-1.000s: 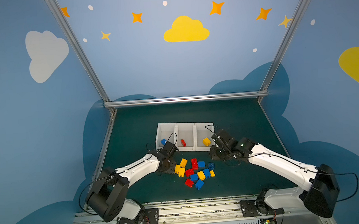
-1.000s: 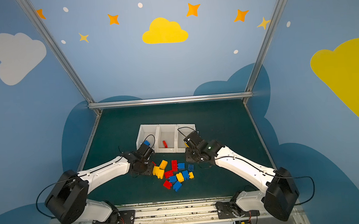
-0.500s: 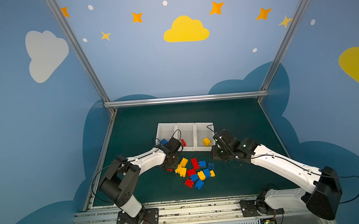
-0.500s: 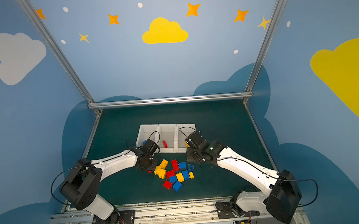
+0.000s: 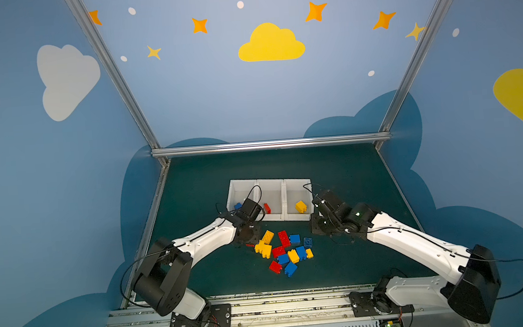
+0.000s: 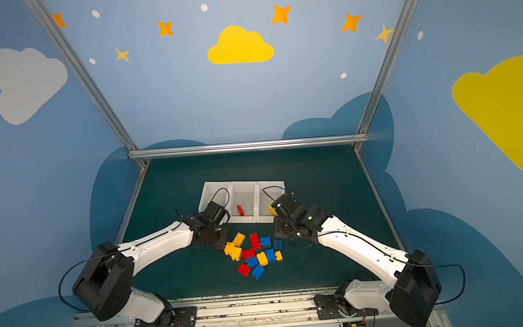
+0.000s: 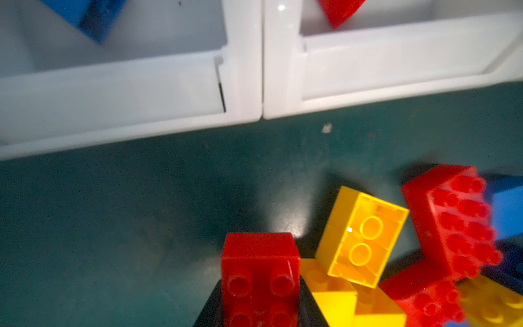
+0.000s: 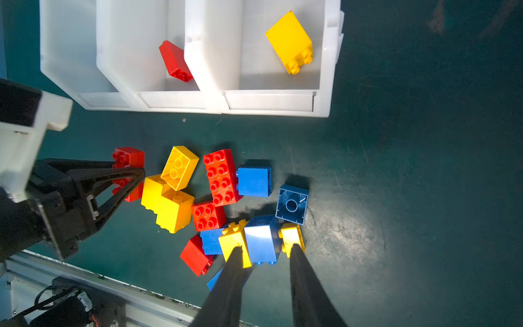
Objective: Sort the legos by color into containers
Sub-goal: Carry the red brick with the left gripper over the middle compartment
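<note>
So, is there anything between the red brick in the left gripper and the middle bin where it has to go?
Nothing visible. Only bare green mat lies between the red brick, held by the left gripper, and the middle bin; just the bin's near wall must be cleared.

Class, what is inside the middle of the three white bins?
One red brick lies inside the middle bin. In the right wrist view a dividing wall covers part of it; nothing else shows.
</note>
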{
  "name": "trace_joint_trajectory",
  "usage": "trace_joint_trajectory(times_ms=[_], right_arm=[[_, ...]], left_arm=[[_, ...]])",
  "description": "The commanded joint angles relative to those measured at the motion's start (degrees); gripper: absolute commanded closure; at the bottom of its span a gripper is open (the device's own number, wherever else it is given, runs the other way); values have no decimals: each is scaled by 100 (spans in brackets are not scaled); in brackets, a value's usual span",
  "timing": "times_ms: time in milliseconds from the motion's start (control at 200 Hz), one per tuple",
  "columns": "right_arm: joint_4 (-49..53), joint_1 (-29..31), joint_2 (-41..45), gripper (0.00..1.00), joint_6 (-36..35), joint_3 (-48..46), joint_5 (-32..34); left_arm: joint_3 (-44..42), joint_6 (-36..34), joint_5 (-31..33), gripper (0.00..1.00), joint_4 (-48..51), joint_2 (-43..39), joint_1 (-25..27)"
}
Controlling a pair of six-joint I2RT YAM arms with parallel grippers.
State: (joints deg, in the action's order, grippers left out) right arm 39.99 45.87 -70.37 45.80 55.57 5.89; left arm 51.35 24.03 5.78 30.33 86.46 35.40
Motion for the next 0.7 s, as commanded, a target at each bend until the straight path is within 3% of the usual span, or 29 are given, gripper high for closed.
trace_joint_trajectory(times_ms=[0,220,491,696], right_arm=[[9,-78,294,71,-82,-171,-18],[-58,-202,921,71,-88,-648,149],[-323,-234,2224,71,-337,-1500,505],[164,-275,2933,71,-189,-1670,627]], left_arm=[[390,99,-262,66,-20,-221,5],[1281,35,-481,66,-185,251,8],[3013,-259,-576,66,235,1861,-51],[3887,-229,-631,66,416,2740,-112]])
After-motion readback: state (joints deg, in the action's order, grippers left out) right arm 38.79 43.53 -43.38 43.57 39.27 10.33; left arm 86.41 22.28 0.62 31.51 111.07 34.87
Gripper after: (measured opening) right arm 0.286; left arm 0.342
